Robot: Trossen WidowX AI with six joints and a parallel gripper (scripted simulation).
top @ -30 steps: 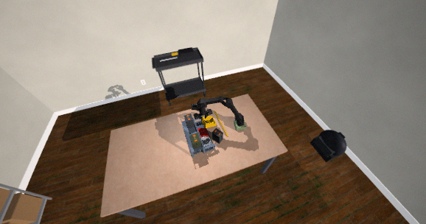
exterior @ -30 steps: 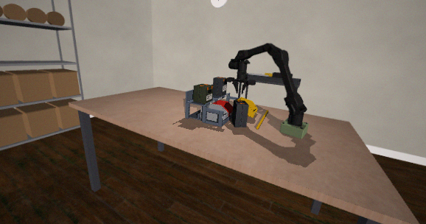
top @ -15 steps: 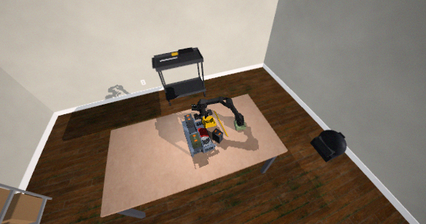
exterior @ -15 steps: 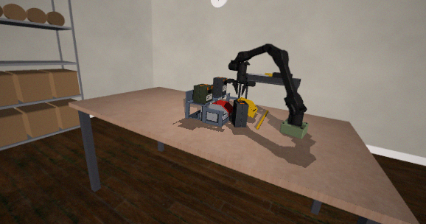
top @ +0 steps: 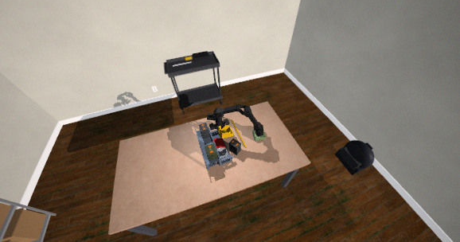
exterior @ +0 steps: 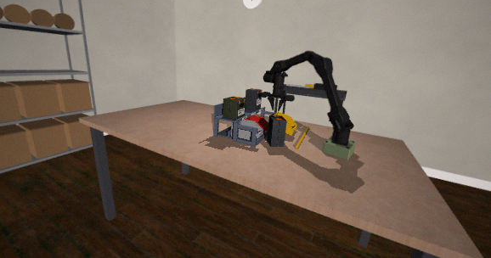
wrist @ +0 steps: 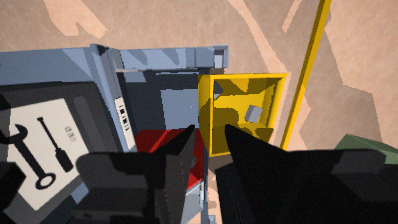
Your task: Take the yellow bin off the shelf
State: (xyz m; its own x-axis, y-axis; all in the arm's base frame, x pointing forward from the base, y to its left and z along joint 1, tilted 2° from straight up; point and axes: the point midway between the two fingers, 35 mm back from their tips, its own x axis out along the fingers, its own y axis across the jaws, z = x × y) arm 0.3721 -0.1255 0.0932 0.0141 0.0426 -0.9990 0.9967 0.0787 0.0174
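A black robot arm [exterior: 324,68] on a green base [exterior: 331,148] arches over a wooden worktop [exterior: 272,172], its end effector [exterior: 277,109] pointing down with fingertips apart above a yellow bin [exterior: 287,123]. Below the end effector, a dark case [exterior: 276,131] stands upright in front of the bin. Left of the end effector in the view, a blue-gray rack [exterior: 217,126] bears a green box [exterior: 234,108] and a gray box [exterior: 253,100], with a red bin [exterior: 257,121] lower down. A yellow bar [exterior: 302,137] lies to its right.
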